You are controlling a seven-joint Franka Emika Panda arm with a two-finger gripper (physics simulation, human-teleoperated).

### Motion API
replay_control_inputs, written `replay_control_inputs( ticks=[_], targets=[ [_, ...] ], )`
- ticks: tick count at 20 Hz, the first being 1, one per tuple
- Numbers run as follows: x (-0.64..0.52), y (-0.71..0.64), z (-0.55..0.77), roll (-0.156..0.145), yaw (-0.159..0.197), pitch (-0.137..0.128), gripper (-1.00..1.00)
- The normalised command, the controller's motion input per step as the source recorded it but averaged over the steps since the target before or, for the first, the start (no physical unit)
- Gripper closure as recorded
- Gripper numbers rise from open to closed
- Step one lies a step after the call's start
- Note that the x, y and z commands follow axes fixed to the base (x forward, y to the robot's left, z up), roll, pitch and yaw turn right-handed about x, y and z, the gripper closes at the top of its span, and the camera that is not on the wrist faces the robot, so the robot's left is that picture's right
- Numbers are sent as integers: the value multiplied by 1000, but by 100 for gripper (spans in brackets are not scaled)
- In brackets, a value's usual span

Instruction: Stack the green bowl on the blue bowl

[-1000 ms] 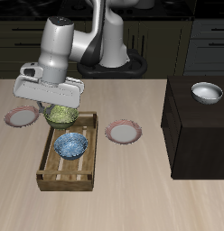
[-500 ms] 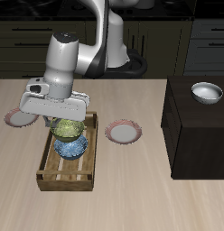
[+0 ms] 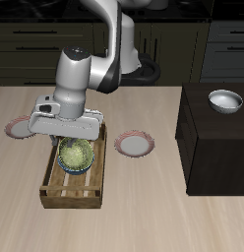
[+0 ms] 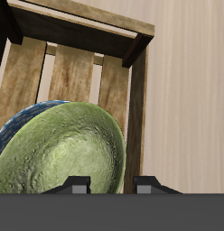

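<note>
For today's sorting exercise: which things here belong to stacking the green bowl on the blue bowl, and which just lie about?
Job: green bowl, blue bowl, gripper.
Lying about: wooden crate, white bowl, two pink-rimmed plates.

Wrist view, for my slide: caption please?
Green bowl sits over the blue bowl inside the wooden crate.

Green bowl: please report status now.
Gripper on the green bowl's rim, grip unclear. Bowl over the blue bowl, inside the wooden crate. Nothing in the way.
</note>
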Motion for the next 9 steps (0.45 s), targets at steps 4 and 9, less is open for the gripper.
replay_control_inputs(
  ticks=[4,9],
  targets=[
    [-148,265,146,63,-11,-16,-100],
    [-192,262,360,49,14,-67,-100]
  ],
)
